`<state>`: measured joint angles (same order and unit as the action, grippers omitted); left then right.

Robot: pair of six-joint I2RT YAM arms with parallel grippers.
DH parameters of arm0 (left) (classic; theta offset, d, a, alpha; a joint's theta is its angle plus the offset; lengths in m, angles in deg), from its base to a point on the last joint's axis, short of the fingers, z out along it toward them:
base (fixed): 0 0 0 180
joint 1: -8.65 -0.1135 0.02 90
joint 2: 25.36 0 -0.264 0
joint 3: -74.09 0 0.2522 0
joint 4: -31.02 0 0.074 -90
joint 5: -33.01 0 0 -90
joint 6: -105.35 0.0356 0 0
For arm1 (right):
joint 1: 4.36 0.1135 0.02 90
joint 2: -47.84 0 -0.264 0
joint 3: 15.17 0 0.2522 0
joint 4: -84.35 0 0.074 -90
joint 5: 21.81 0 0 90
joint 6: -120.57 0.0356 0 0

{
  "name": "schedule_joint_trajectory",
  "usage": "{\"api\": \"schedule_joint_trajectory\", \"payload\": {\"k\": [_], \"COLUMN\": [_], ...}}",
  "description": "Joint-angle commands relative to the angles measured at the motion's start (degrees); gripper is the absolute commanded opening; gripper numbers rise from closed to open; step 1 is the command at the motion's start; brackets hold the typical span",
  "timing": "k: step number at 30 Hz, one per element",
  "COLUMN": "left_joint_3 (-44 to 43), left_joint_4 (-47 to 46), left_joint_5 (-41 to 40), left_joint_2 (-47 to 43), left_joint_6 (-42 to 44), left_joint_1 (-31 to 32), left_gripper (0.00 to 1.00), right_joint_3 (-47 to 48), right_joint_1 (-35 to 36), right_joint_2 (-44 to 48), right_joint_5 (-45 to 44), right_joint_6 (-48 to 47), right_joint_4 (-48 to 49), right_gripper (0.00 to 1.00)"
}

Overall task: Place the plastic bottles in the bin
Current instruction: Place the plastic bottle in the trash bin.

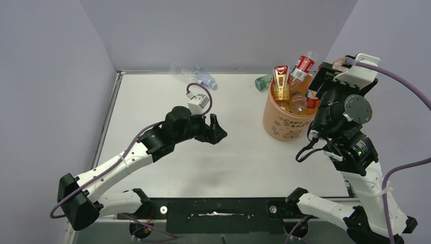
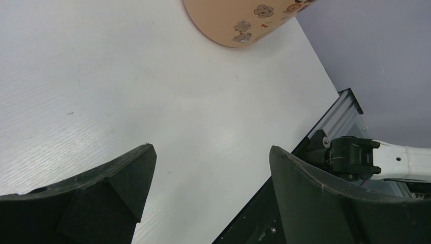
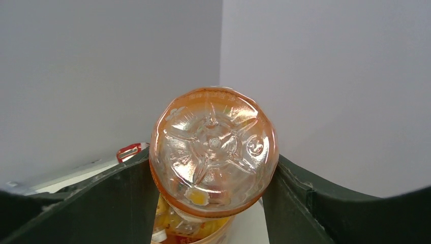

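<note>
Over on the right side, the right gripper (image 3: 212, 161) is clamping an orange bottle (image 3: 213, 132) base-up above the bin (image 1: 284, 124), I'm guessing so it drops in neck first. The left gripper (image 2: 211, 150) is hanging mid-table, jaws spread and empty, probably waiting to go for the clear bottles (image 1: 205, 78) lying at the far edge. The held bottle's neck is hiding behind its own base, so I can't tell whether it's touching the pile.

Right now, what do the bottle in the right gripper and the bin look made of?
Bottle: clear orange-tinted plastic, glossy; its moulded star base shows highlights. Bin: probably opaque plastic, smooth pale-orange wall with printed cartoons.
</note>
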<state>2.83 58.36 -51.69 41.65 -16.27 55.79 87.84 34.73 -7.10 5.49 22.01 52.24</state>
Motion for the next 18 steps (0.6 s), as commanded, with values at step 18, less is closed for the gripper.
{"api": "schedule_joint_trajectory", "payload": {"k": [18], "left_joint_3": [1.7], "left_joint_4": [-2.9], "left_joint_5": [2.8], "left_joint_2": [-1.6], "left_joint_6": [0.6], "left_joint_1": [-0.4], "left_gripper": [0.84], "right_joint_3": [-3.3], "right_joint_1": [-25.6], "right_joint_2": [-8.9], "right_joint_5": [14.0], "right_joint_6": [6.7], "right_joint_4": [-1.0], "right_gripper": [0.33]}}
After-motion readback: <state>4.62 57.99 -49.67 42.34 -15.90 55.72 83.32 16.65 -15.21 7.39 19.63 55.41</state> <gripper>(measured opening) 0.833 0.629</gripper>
